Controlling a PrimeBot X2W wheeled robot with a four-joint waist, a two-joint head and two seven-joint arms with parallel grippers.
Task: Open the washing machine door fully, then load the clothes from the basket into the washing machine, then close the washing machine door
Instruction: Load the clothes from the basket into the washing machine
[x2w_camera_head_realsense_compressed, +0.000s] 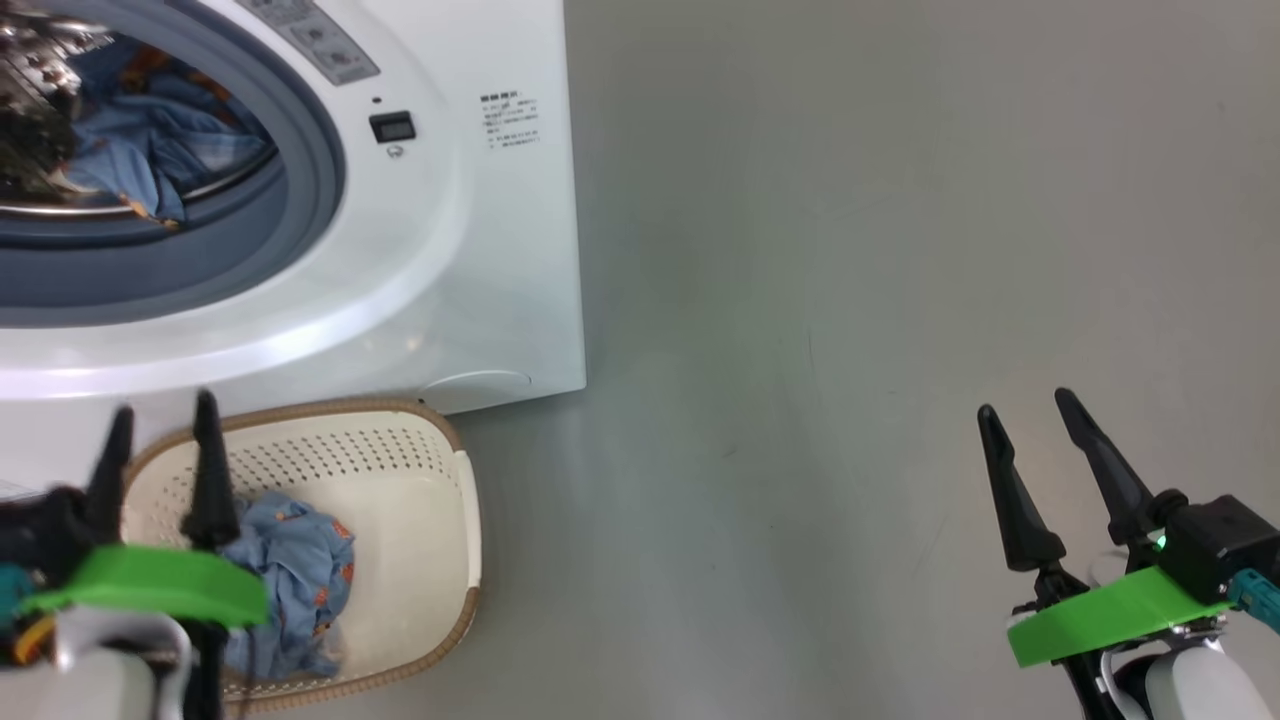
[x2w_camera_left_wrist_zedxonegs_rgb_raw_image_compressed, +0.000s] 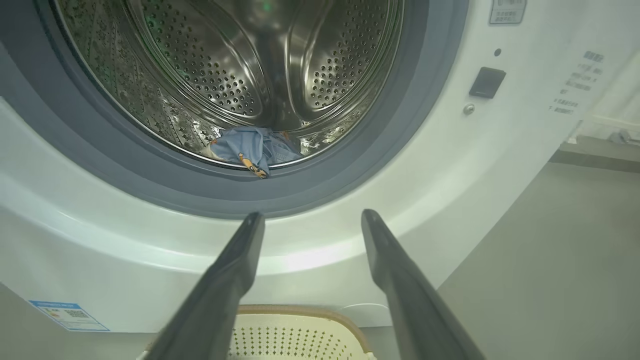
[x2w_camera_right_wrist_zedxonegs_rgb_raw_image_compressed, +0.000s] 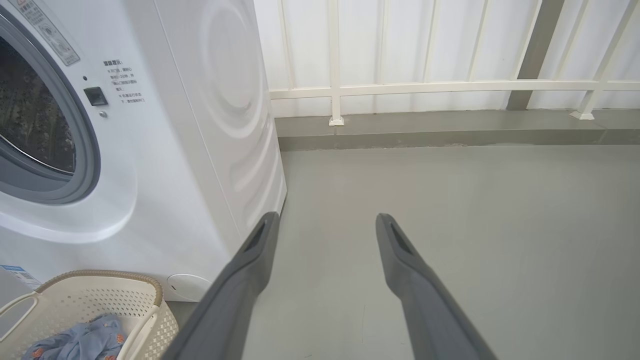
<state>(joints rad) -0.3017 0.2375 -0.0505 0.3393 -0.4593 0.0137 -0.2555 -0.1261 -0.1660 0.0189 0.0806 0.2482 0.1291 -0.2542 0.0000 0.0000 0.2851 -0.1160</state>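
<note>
Head view gave us the washing machine (x2w_camera_head_realsense_compressed: 480, 250) at the upper left. Its round mouth was open and faced toward us, and one bundle of the clothes (x2w_camera_head_realsense_compressed: 150, 150) lay low in the drum (x2w_camera_left_wrist_zedxonegs_rgb_raw_image_compressed: 210, 75). The basket (x2w_camera_head_realsense_compressed: 468, 520) stood on the grey floor (x2w_camera_head_realsense_compressed: 850, 300) just before the machine's lower front, open side up; its long axis we could not tell. A second blue bundle (x2w_camera_head_realsense_compressed: 300, 570) lay inside it, partly hidden behind our left gripper (x2w_camera_head_realsense_compressed: 163, 407). This gripper hung over the basket with its fingers spread and empty, pointing at the machine. Our right gripper (x2w_camera_head_realsense_compressed: 1027, 404) was well apart, over the floor, likewise spread and empty.
</note>
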